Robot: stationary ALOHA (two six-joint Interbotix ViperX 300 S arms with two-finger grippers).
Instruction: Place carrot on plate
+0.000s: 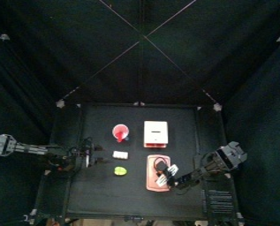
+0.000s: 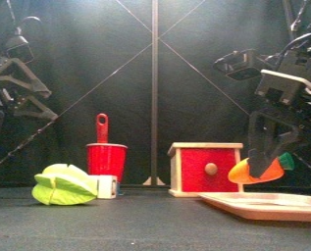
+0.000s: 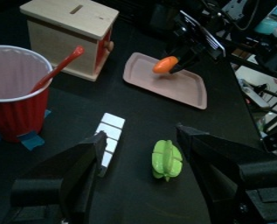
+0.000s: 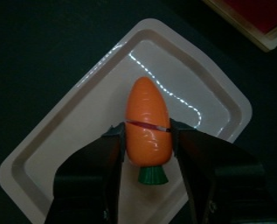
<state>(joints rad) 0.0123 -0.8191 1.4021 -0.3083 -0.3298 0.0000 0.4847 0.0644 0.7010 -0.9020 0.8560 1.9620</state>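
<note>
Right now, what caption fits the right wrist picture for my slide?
The right gripper holds an orange carrot above the pale pink plate.

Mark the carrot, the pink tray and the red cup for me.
carrot [image 4: 147,118]: right wrist view, middle of its orange body.
pink tray [image 4: 71,162]: right wrist view, bare floor beside the carrot.
red cup [image 3: 18,101]: left wrist view, outer wall.

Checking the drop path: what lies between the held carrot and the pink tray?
Nothing: the front view shows bare space between the carrot and the tray beneath it.
</note>
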